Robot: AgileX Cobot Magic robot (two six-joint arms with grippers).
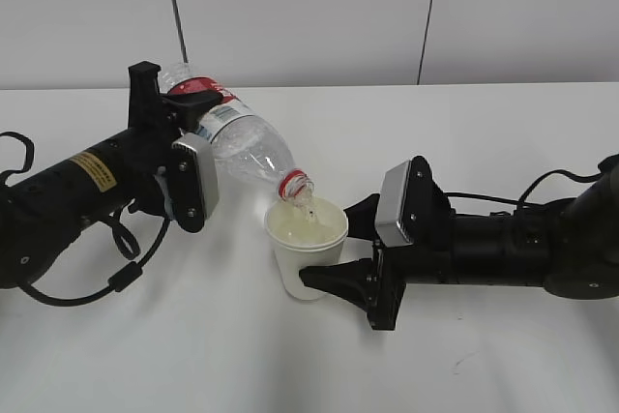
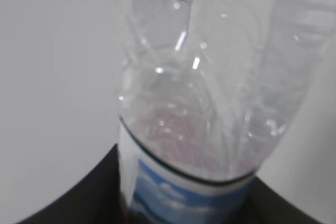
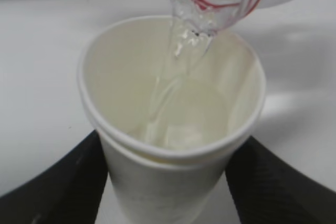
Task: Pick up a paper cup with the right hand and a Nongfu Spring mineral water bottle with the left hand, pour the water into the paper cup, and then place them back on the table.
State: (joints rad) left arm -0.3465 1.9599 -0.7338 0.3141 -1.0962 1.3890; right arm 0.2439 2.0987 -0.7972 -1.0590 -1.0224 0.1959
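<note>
Clear water [image 3: 173, 72] streams into the paper cup [image 1: 308, 249] because the left gripper [image 1: 179, 157], clamped on the Nongfu Spring mineral water bottle [image 1: 247, 147], tips its mouth over the rim while the right hand [image 1: 353, 249] grips the cup steady just above the table [image 1: 290, 365]

1. Left arm [image 1: 68, 195]: black cylindrical body bearing a yellow label with dark print; a black cable loops beneath it.
2. Right arm [image 1: 513, 249]: black body, thin black cable along its top.
3. Each wrist carries a grey rectangular block.
4. Fingers [image 1: 334, 280]: black, tapered.
</note>
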